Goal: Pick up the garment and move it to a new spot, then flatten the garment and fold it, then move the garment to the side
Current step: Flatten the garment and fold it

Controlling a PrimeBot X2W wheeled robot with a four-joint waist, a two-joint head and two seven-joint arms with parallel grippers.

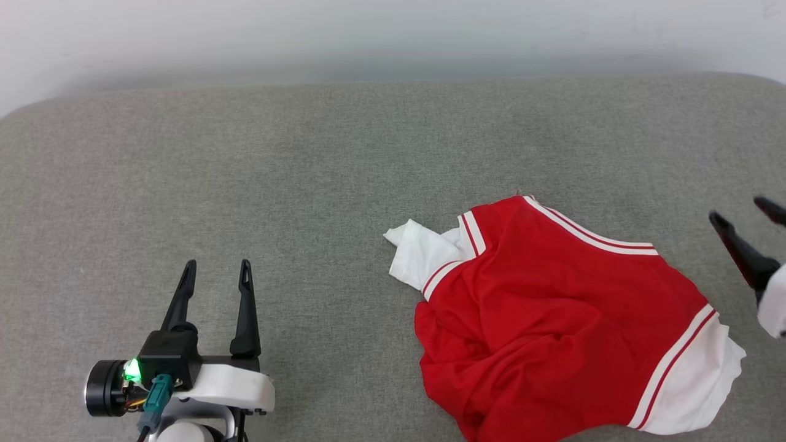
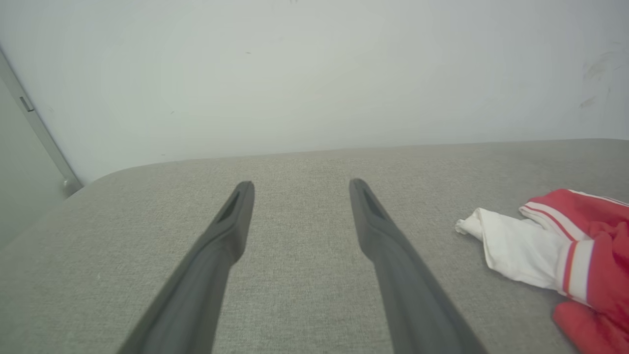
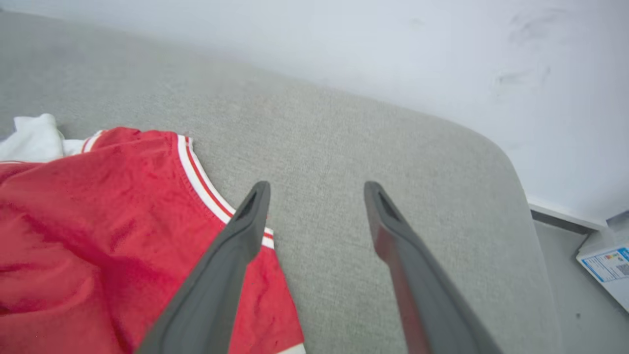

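L gripper (image 1: 218, 264) & R gripper (image 1: 737, 209) are both gaping wide, gripping nothing, w/ garment (image 1: 552, 319) lying crumpled on grey pad (image 1: 307, 184), R just beside it.

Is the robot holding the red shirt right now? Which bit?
No, nothing is held. The left gripper and right gripper are both open, and the garment lies crumpled on the grey surface.

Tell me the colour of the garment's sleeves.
The sleeves are white with red-striped trim; clearest in the head view.

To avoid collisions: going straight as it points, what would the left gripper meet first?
The left gripper has a free way over the grey surface; the garment lies rightward. Then, probably, the wall.
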